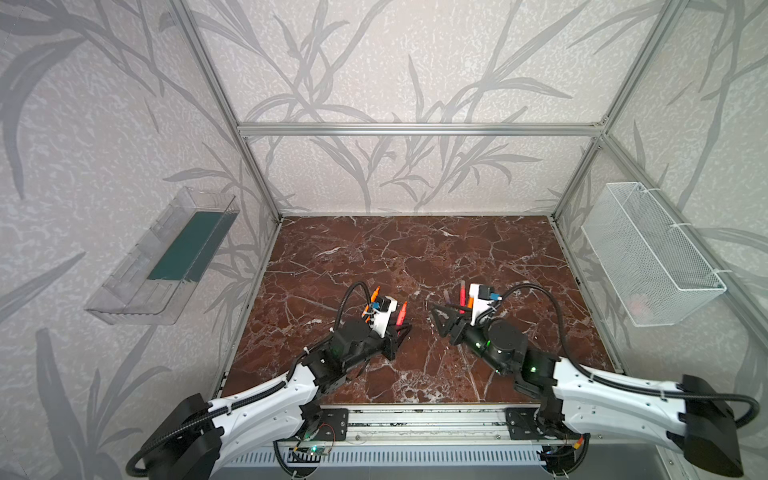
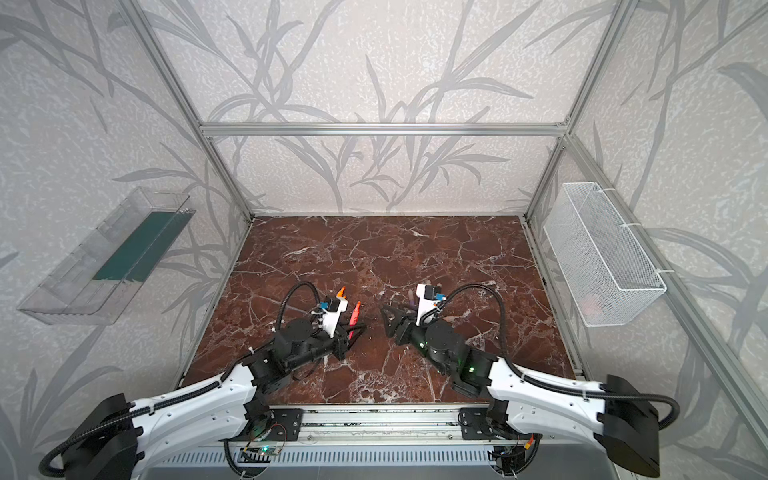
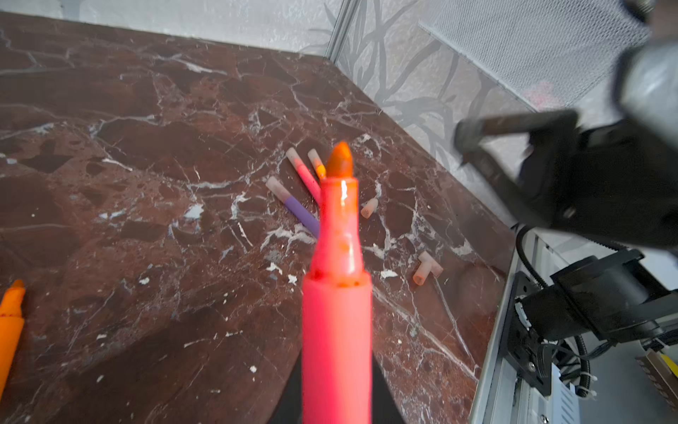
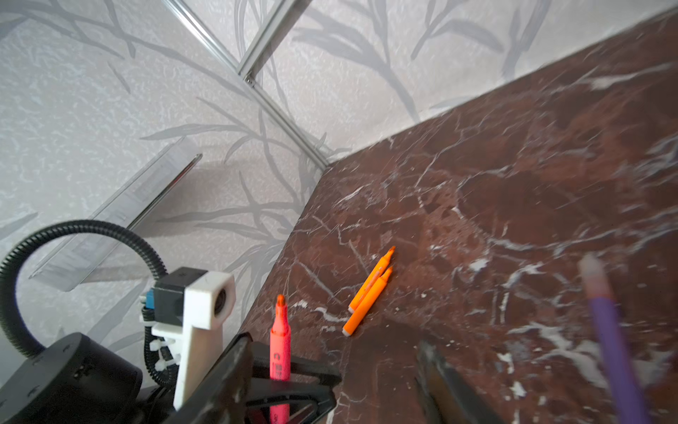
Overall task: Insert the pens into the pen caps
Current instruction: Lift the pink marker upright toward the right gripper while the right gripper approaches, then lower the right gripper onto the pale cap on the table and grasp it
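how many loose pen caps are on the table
3 loose caps in the left wrist view: a lone cap, and a touching pair near it. More may hide behind the held pink pen.

White-shelled arms (image 1: 266, 395), black joints (image 1: 505, 338) — ribbed cables (image 4: 73, 224)

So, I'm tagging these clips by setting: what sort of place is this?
Probably a robot test cell: aluminium frame with wallpapered panels around a marble-look tabletop, two robot arms on a front rail.

Soft, even light is filling the scene, casting faint shadows. Wide lenses are bowing edges. The purple pen (image 4: 611, 330) is blurring; glare is glinting on the pink pen (image 3: 337, 312).
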You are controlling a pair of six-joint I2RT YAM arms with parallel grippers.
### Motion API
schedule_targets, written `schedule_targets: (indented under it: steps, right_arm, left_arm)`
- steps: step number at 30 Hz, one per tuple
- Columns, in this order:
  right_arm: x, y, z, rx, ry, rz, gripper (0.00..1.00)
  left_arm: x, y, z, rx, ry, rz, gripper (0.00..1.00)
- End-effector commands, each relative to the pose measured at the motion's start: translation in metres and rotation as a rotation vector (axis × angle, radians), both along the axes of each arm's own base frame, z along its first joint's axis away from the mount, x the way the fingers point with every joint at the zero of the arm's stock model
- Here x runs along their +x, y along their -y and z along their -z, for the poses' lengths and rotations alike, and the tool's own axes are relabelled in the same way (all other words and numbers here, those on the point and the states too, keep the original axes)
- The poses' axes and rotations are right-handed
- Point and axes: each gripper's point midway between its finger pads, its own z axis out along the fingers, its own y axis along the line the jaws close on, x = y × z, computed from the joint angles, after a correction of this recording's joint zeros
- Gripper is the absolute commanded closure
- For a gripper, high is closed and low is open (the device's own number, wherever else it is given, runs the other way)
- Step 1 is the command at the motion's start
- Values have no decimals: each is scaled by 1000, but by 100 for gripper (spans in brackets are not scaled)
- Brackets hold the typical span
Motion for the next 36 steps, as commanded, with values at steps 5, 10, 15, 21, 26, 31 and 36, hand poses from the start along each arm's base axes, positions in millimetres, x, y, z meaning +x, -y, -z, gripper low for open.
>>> schedule_targets:
  steps: [5, 10, 15, 21, 26, 31, 36]
  right_arm:
    - [14, 83, 79, -460, -183, 171, 31]
    - [27, 99, 103, -454, -274, 197, 34]
    - [32, 104, 115, -518, -308, 209, 32]
    - [28, 106, 145, -568, -362, 191, 31]
    - [28, 124, 154, -609, -374, 258, 21]
    - [41, 114, 164, -512, -444, 223, 25]
    - [57, 112, 175, -537, -471, 249, 27]
  left_arm:
    - [17, 2, -38, -1, 72, -49, 100]
    - [37, 4, -81, 16, 135, -104, 100]
    - [54, -3, -134, 18, 223, -162, 100]
    - [44, 1, -114, -6, 186, -84, 100]
    - [45, -5, -57, 61, 99, -108, 100]
    - [46, -11, -42, 109, 95, -127, 100]
    - [48, -15, -45, 114, 124, -150, 100]
